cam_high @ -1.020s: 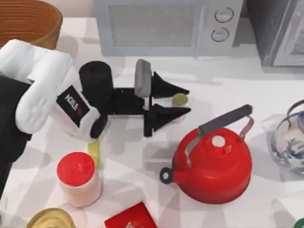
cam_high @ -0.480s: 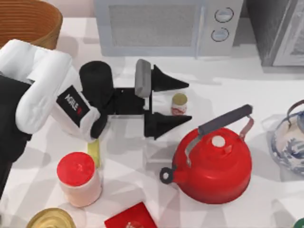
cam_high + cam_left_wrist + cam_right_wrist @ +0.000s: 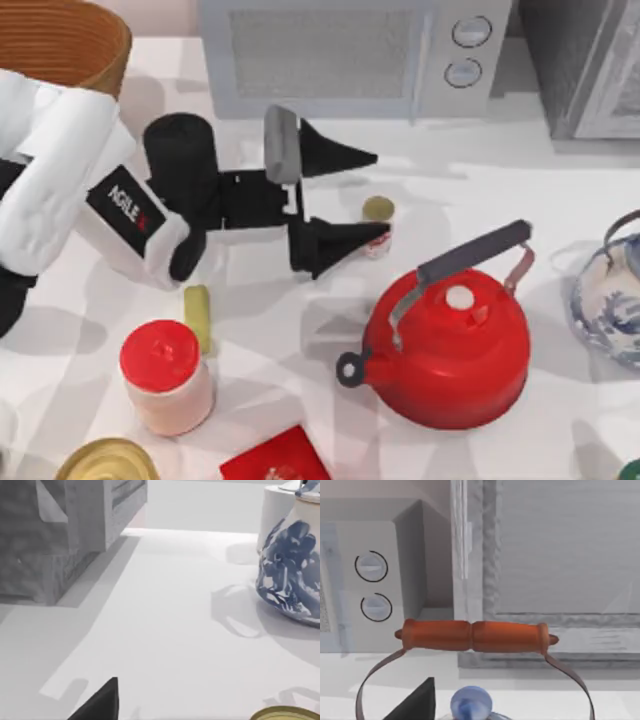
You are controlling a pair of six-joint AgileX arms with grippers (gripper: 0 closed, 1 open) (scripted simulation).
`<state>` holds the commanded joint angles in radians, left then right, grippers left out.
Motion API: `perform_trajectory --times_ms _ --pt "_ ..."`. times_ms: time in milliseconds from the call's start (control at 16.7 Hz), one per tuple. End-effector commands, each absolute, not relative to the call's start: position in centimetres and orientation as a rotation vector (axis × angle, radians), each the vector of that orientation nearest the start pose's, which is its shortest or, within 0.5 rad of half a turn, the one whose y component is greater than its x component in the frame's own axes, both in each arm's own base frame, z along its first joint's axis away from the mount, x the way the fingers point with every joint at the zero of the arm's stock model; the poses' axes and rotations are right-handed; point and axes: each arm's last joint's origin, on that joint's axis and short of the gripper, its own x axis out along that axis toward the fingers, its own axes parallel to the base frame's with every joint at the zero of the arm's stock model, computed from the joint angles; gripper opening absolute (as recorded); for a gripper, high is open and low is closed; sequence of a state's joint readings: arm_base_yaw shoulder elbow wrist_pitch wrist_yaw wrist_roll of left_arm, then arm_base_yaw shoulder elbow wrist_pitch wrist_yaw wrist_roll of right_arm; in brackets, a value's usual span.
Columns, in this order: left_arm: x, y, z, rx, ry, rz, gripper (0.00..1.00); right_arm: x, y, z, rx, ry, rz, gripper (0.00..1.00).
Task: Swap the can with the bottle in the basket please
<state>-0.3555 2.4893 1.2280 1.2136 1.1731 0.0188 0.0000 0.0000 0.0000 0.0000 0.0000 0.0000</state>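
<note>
Flanking tiny olive-capped bottle [image 3: 378, 226] – left end effector [image 3: 372, 195], fingers apart

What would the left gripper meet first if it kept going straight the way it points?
The left gripper points toward the table's right side. The bottle stands just beyond its fingertips, likely first. Past it the way looks free until the blue-patterned teapot; depth is uncertain.
</note>
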Motion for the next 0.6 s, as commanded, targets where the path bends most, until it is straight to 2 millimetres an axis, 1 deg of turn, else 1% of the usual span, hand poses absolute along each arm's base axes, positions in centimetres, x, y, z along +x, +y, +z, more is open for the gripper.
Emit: perform_trajectory --times_ms 120,240,300,420,480,600 --pt "40.7 -16.0 6.5 -0.029 0.058 -1.417 1.0 10.6 -0.1 16.0 0.0 0.0 0.0 1.0" --pt "39.6 -13.9 9.7 -0.042 0.082 -1.316 1.0 10.6 -0.1 16.0 0.0 0.0 0.0 1.0" --pt "38.7 -12.8 11.6 -0.045 0.089 -1.262 1.0 10.6 -0.1 16.0 0.0 0.0 0.0 1.0" --pt "36.3 -10.5 15.7 -0.045 0.088 -1.148 1.0 10.6 -0.1 16.0 0.0 0.0 0.0 1.0" --pt "34.7 -9.4 17.7 -0.043 0.081 -1.089 1.0 10.6 -0.1 16.0 0.0 0.0 0.0 1.0" --pt "30.8 -7.4 21.2 -0.034 0.057 -0.969 1.0 10.6 -0.1 16.0 0.0 0.0 0.0 1.0"
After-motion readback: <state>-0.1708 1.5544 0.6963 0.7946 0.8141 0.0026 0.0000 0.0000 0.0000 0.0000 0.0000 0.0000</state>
